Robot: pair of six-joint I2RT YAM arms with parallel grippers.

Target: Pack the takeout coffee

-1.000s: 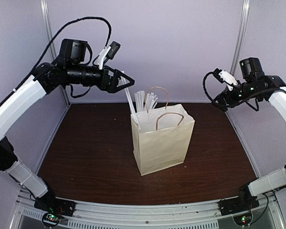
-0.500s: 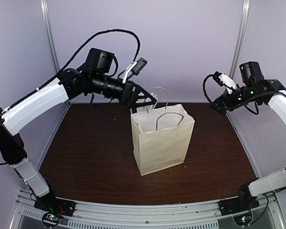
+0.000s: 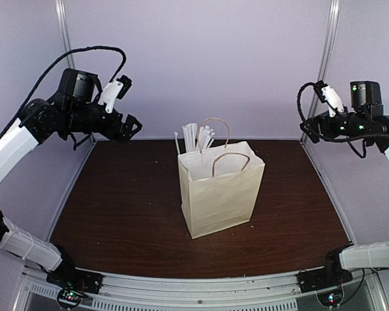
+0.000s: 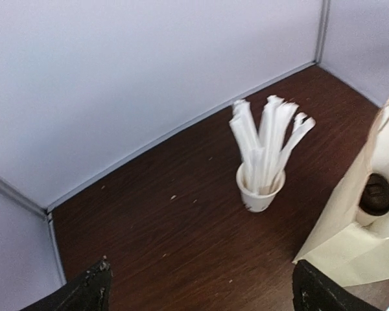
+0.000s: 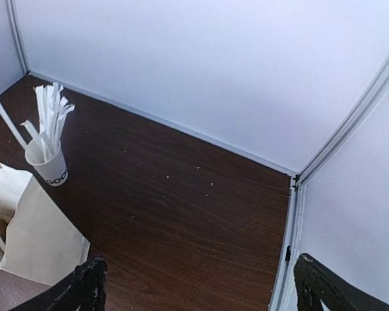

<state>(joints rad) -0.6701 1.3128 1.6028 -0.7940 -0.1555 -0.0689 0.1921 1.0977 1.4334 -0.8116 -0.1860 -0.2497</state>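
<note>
The left arm (image 3: 26,133) has swung back far left from the paper bag (image 3: 220,194), jaws spread and empty like the right arm (image 3: 376,126)'s, leaving a wrapped stick (image 3: 176,142) poking out where the lidded coffee cup (image 4: 376,194) sits, so packing looks nearly done.

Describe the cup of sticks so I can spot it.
Find the paper bag on the table. Just behind it, toward the back wall, stands a small white cup, the only thing with tall white wrapped sticks fanning out.
</note>
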